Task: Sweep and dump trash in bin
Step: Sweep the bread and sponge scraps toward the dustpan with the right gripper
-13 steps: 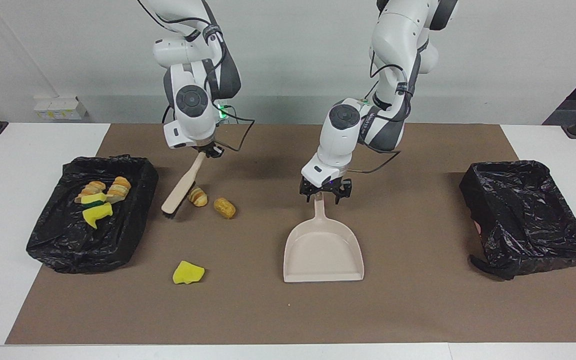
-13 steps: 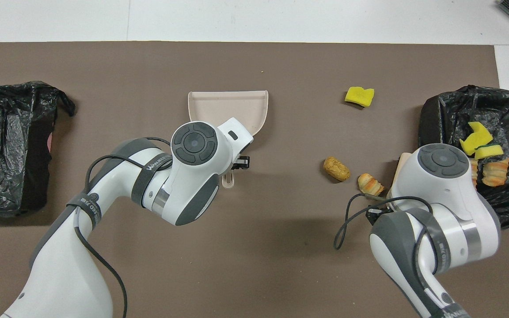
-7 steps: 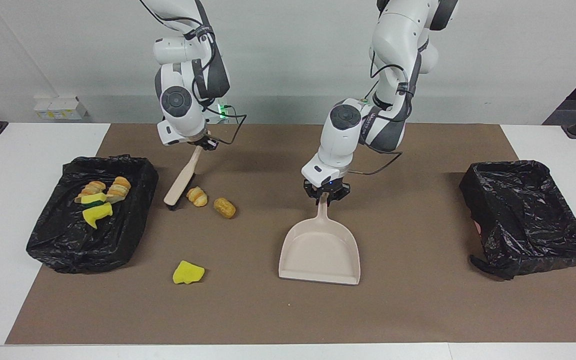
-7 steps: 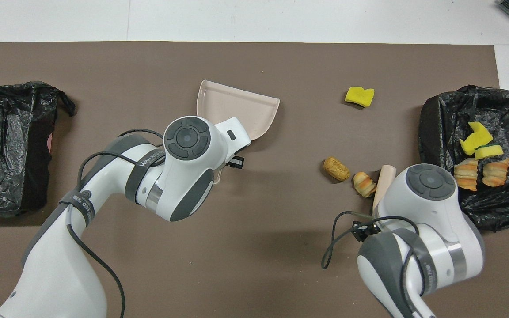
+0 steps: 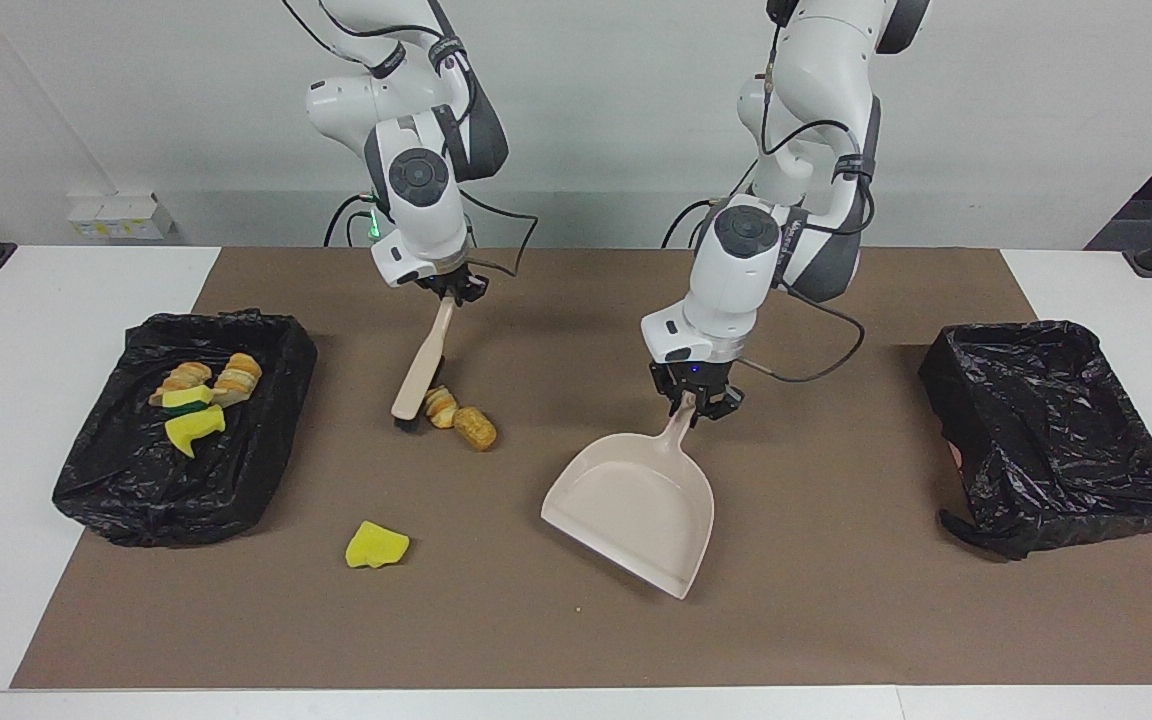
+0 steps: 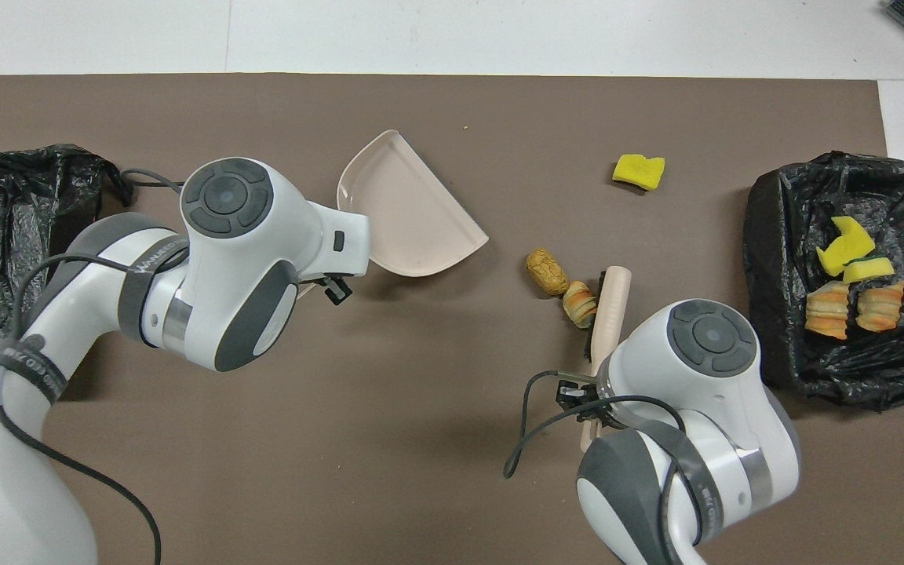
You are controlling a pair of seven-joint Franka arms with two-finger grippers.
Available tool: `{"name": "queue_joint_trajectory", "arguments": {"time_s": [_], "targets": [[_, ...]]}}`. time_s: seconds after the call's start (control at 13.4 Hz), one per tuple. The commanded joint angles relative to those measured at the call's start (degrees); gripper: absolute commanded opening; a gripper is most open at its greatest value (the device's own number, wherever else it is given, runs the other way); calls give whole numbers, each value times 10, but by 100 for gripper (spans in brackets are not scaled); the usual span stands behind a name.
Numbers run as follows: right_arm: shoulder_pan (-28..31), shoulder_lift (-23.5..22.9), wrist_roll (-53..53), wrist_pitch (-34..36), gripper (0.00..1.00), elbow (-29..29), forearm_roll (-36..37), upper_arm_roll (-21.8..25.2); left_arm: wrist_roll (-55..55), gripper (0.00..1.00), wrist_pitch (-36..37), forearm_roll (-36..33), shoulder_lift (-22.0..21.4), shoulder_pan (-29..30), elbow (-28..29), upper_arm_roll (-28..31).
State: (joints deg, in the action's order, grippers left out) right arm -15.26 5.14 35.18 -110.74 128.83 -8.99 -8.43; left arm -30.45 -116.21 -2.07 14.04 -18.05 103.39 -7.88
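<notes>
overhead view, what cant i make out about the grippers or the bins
- Left gripper: overhead, covered by its own arm; only the facing view shows it on the dustpan handle.
- Right gripper: fingers visible overhead; it holds the brush.
- Black-lined bin at the left arm's end: cut by the overhead edge, contents hidden by the liner's folds.

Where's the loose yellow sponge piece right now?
The yellow sponge piece lies alone on the brown mat, beside the black bin at the right arm's end, farther from the robots than the two bread lumps.
</notes>
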Motion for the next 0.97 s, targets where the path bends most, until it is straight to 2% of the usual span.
{"name": "queue_joint_trajectory", "arguments": {"time_s": [0.0, 0.15, 0.45, 0.67, 0.89], "targets": [[-7, -44, -2, 45, 0, -77, -2, -1, -123, 0, 58, -7, -27, 9, 8, -2], [-7, -80, -3, 101, 0, -154, 33, -1, -141, 0, 55, -8, -39, 4, 29, -3], [18, -124, -25, 105, 0, -223, 86, 3, -133, 0, -49, -8, -74, -18, 126, -4], [87, -163, -129, 108, 0, -272, 128, 3, -111, 0, -51, -7, -78, -24, 132, -6], [134, -182, -242, 105, 0, -292, 151, 4, -111, 0, -54, -7, -89, -31, 151, -6]]}}
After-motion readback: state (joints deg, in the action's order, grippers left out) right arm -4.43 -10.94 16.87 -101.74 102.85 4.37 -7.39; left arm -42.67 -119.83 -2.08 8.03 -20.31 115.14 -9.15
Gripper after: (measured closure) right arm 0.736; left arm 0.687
